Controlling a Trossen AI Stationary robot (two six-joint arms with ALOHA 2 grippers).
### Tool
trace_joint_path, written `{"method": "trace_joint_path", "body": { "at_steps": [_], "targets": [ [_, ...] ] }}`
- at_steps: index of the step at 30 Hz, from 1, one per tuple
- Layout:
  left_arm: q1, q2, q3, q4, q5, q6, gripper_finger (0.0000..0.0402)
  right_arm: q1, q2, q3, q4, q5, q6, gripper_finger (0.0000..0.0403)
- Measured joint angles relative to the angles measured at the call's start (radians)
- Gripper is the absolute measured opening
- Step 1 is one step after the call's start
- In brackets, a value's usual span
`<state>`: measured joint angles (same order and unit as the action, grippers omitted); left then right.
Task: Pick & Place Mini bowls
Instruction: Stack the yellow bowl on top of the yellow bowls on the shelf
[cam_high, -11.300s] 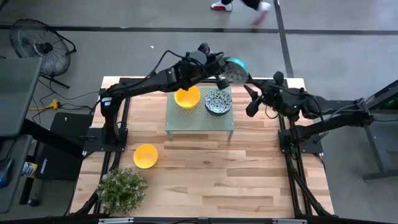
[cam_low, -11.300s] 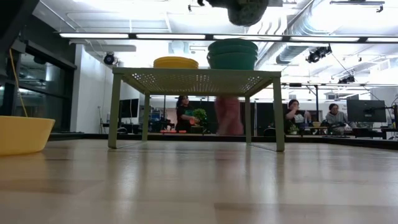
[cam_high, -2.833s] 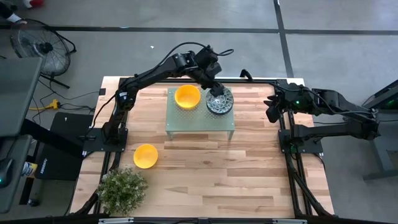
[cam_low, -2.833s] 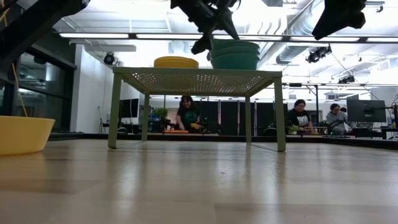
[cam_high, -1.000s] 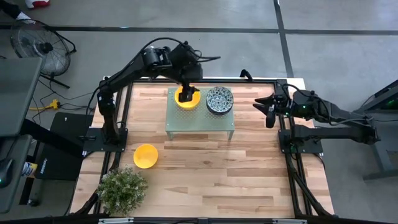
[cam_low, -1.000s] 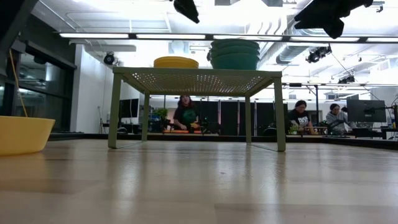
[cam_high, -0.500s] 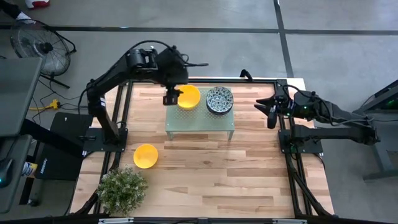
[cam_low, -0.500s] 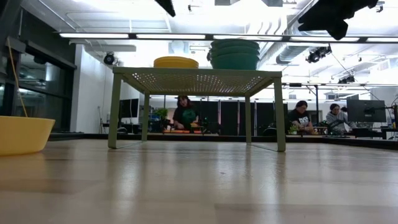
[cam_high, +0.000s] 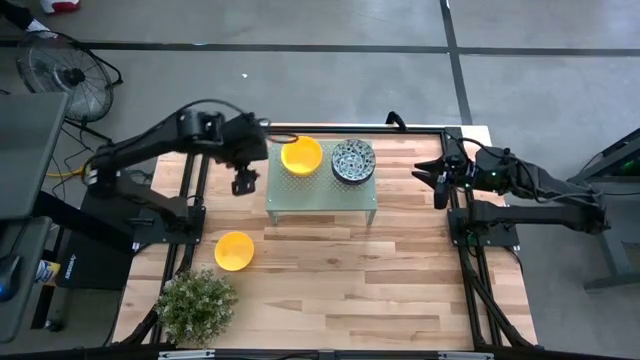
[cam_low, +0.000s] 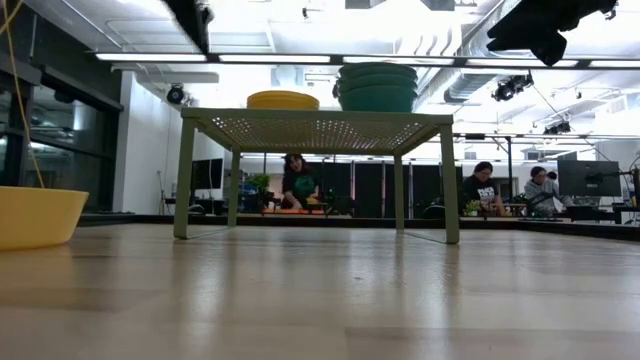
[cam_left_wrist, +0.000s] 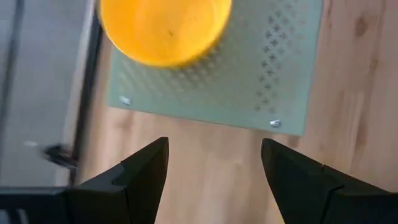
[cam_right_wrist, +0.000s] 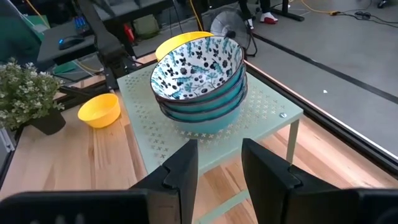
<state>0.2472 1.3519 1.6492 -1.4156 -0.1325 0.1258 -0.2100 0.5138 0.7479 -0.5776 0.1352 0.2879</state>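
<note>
On the pale green perforated stand (cam_high: 320, 190) sit a yellow mini bowl (cam_high: 301, 155) and a stack of blue-green patterned mini bowls (cam_high: 352, 161) (cam_right_wrist: 199, 74), each resting on its base. Another yellow mini bowl (cam_high: 234, 250) sits on the wooden table, toward its left near side. My left gripper (cam_high: 243, 183) hangs open and empty above the table, just off the stand's left edge; its wrist view looks down on the yellow bowl (cam_left_wrist: 163, 28) and the stand (cam_left_wrist: 249, 81). My right gripper (cam_high: 437, 180) waits open at the table's right edge, pointing toward the patterned stack.
A leafy potted plant (cam_high: 196, 303) stands at the table's near left corner. Bare wood lies in front of the stand and to its right. The arms' dark frames run along both side edges of the table. People sit in the room beyond the table (cam_low: 297, 180).
My left gripper has swung from above the yellow bowl on the stand toward the table's left edge, sinking a little. It has opened, is empty and now hangs beside the stand. The bowls have not moved.
</note>
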Motion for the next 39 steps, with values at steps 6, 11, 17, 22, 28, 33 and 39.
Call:
{"method": "trace_joint_path", "body": {
  "at_steps": [6, 11, 17, 22, 28, 33, 39],
  "targets": [
    [-0.008, -0.181, -0.366, 0.121, 0.133, -0.203, 0.025, 0.0, -0.004, 0.0, -0.041, 0.003, -0.01, 0.0113],
    [-0.06, -0.225, -0.559, 0.108, 0.226, -0.384, 0.025, 0.0, -0.003, 0.0, -0.055, 0.003, -0.009, 0.0113],
    [-0.179, -0.21, -0.705, 0.2, 0.302, -0.474, 0.025, 0.0, -0.003, 0.0, -0.062, 0.0, -0.009, 0.0113],
    [-0.27, -0.189, -0.78, 0.295, 0.279, -0.555, 0.025, 0.0, -0.003, 0.0, -0.062, -0.002, -0.008, 0.0113],
    [-0.349, -0.189, -0.871, 0.385, 0.212, -0.607, 0.025, 0.0, -0.003, 0.0, -0.062, -0.03, -0.003, 0.0113],
    [-0.368, -0.188, -0.967, 0.449, 0.2, -0.627, 0.025, 0.001, -0.003, 0.0, -0.062, -0.043, -0.001, 0.0113],
    [-0.366, -0.188, -1.036, 0.51, 0.203, -0.593, 0.0249, 0.001, -0.003, 0.0, -0.062, -0.063, 0.0, 0.0113]
  ]
}}
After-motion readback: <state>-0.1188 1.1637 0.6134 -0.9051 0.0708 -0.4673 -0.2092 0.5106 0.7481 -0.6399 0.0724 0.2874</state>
